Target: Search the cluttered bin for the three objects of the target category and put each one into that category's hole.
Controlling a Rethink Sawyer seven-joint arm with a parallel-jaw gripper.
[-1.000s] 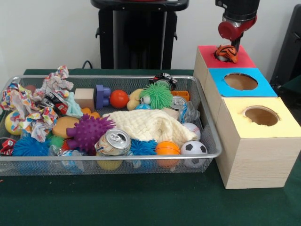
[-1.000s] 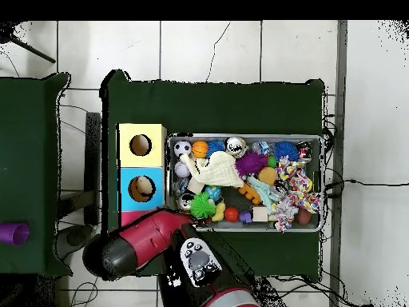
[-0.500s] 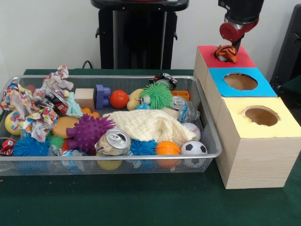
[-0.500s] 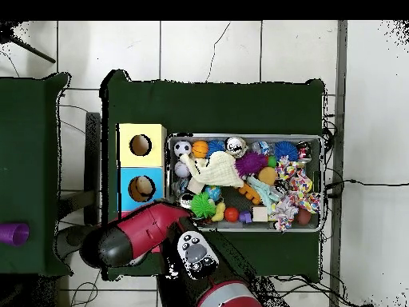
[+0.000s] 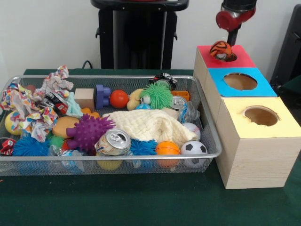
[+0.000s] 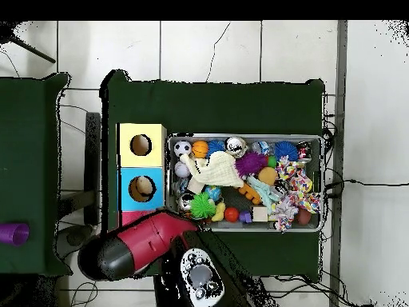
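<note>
Orange-striped tiger toy [image 5: 221, 50] sits half in the red box's hole [image 5: 225, 57]; gripper [image 5: 232, 38] above, grip unreadable; a straight-down nudge should seat it.

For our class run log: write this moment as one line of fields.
phase: nudge | gripper: above red box, state unclear | tiger toy: sitting in red hole, not dropped through | bin: full

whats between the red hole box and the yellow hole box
In the front view, the blue-topped box sits between the red-topped box and the yellow-topped box; its round hole looks empty, while a tiger-striped toy rests in the red one.
</note>
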